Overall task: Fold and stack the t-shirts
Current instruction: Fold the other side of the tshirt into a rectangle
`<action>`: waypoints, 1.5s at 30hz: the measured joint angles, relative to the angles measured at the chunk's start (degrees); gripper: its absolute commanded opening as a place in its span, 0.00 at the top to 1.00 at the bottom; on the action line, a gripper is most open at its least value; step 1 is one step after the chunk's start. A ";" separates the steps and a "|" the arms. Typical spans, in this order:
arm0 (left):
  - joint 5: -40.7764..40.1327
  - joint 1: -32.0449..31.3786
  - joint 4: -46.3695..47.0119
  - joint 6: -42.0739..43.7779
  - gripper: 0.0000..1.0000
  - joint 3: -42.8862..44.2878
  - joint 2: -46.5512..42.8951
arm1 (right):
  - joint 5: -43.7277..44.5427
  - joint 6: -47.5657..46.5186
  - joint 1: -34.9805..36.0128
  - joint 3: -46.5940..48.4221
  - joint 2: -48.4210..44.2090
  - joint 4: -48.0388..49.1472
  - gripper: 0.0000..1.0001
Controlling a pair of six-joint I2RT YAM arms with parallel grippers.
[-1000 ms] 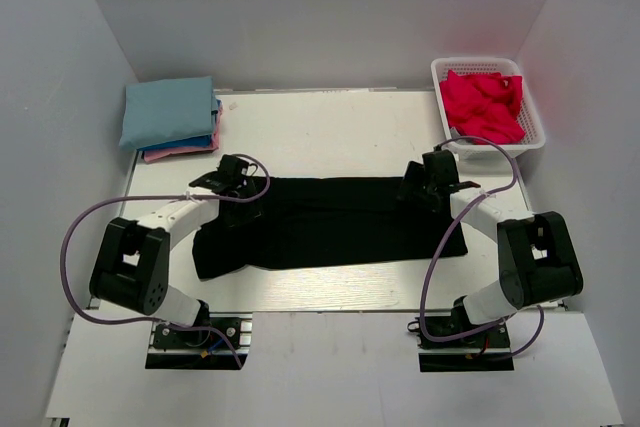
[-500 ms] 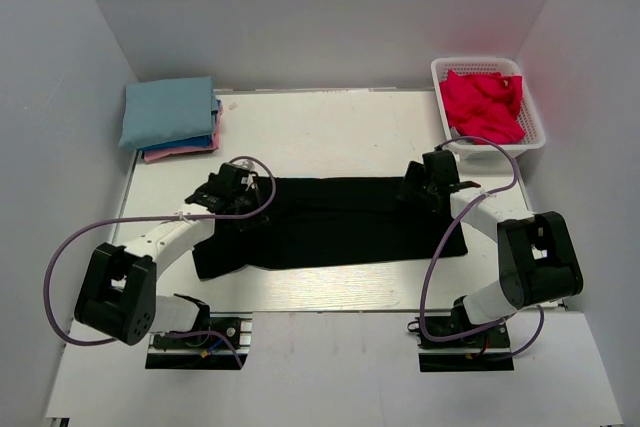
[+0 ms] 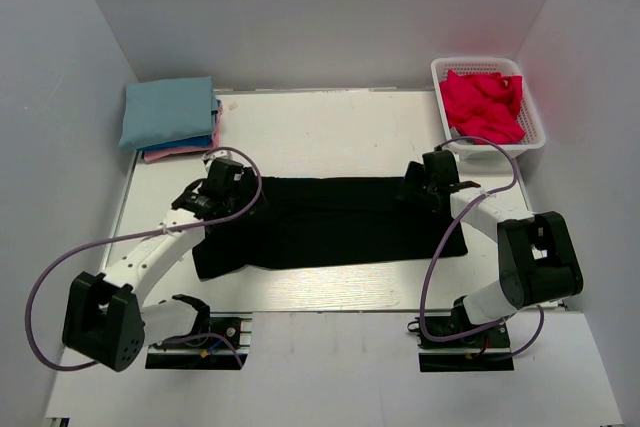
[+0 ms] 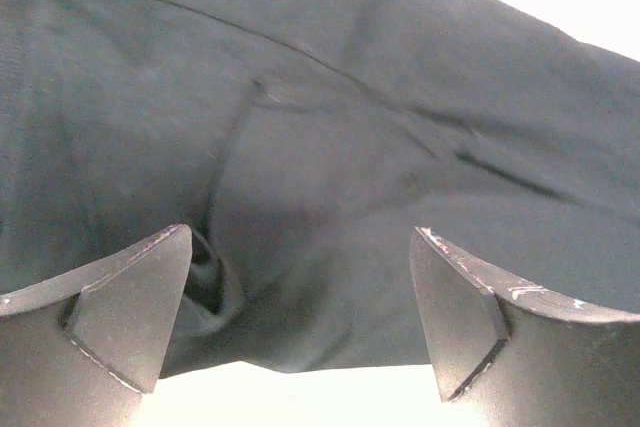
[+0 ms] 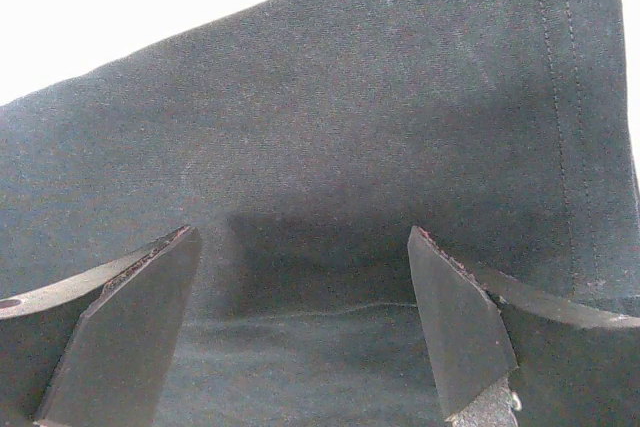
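A large black t-shirt [image 3: 340,222] lies folded into a long band across the middle of the table. My left gripper [image 3: 215,197] hovers over its left end with jaws wide open and nothing between them; the wrist view shows rumpled black cloth [image 4: 330,147] under the fingers. My right gripper [image 3: 425,187] stands open over the band's right end, flat black cloth [image 5: 330,177] beneath it. A stack of folded t-shirts [image 3: 170,117], light blue on top with blue and pink under it, lies at the back left. Bright red t-shirts [image 3: 483,104] fill the basket.
A white plastic lattice basket [image 3: 532,127] stands at the back right corner. White walls close in the table on three sides. Purple cables loop from both arms near the front edge.
My left gripper has shifted left and a little back over the shirt's left end, and its arm base has swung left. The right arm has not moved.
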 measured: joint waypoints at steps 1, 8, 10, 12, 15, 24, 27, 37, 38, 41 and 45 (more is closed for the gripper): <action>-1.31 0.11 -0.15 -0.37 0.00 0.33 0.98 | 0.00 -0.02 0.02 0.00 0.00 -0.02 0.10; -5.20 0.46 -0.63 -1.18 0.29 2.80 12.96 | 0.02 -0.17 0.02 1.22 1.20 -0.94 0.10; -4.96 0.46 -0.70 -1.05 0.42 2.80 14.53 | 0.04 -0.20 0.02 1.25 1.51 -1.01 0.10; -4.31 0.39 -0.20 -0.57 0.52 2.80 14.93 | 0.04 -0.20 0.00 1.27 1.81 -1.09 0.10; -2.51 0.35 1.40 0.11 0.74 2.73 14.91 | 0.04 -0.20 0.02 1.29 2.27 -1.16 0.10; -2.08 0.35 0.55 0.79 0.56 2.58 14.88 | 0.04 -0.20 0.02 1.64 2.36 -1.31 0.10; -4.57 0.35 -0.68 0.00 0.40 2.58 14.56 | 0.02 -0.20 0.02 1.64 2.36 -1.33 0.10; -9.57 0.46 -0.98 -0.66 0.43 2.34 14.19 | -0.09 -0.46 0.02 1.66 2.47 -1.33 0.10; -9.14 0.44 -0.70 -0.46 0.43 2.19 14.40 | -0.15 -0.52 0.02 1.66 2.58 -1.36 0.10; -6.03 0.39 1.38 0.55 0.54 0.66 14.73 | -0.22 -0.59 0.02 1.92 2.89 -1.42 0.10; -1.70 0.42 2.21 1.46 0.80 -0.72 14.71 | -0.20 -0.66 0.02 2.16 3.17 -1.53 0.10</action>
